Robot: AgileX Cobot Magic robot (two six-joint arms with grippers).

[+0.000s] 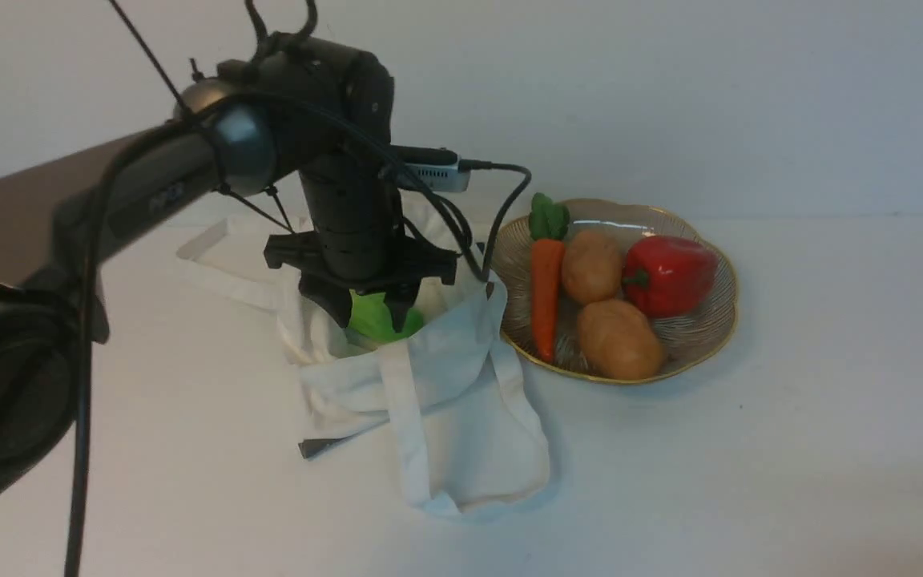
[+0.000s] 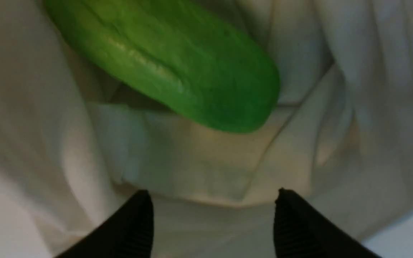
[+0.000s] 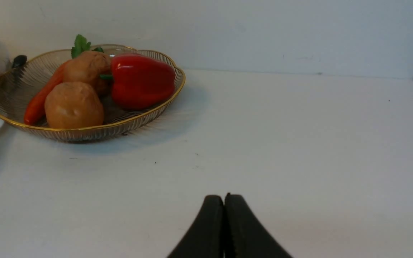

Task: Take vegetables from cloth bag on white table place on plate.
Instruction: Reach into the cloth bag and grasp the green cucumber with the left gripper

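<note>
The green vegetable (image 2: pixel 170 61) lies in the cloth bag (image 1: pixel 461 401), ungrasped beneath the wide-open left end effector (image 2: pixel 213 193), not yet on the plate (image 1: pixel 694 330).

Left arm (image 1: pixel 133 192): enters the front view from 9 o'clock, forearm reaching toward centre, wrist turned straight down.
Left end effector (image 1: pixel 371 316): fingers (image 2: pixel 134 222) point to 6 o'clock, jaws set wide apart.
Right end effector (image 3: pixel 224 197): fingers pressed together, gripping nothing, seen in its wrist view only.
</note>
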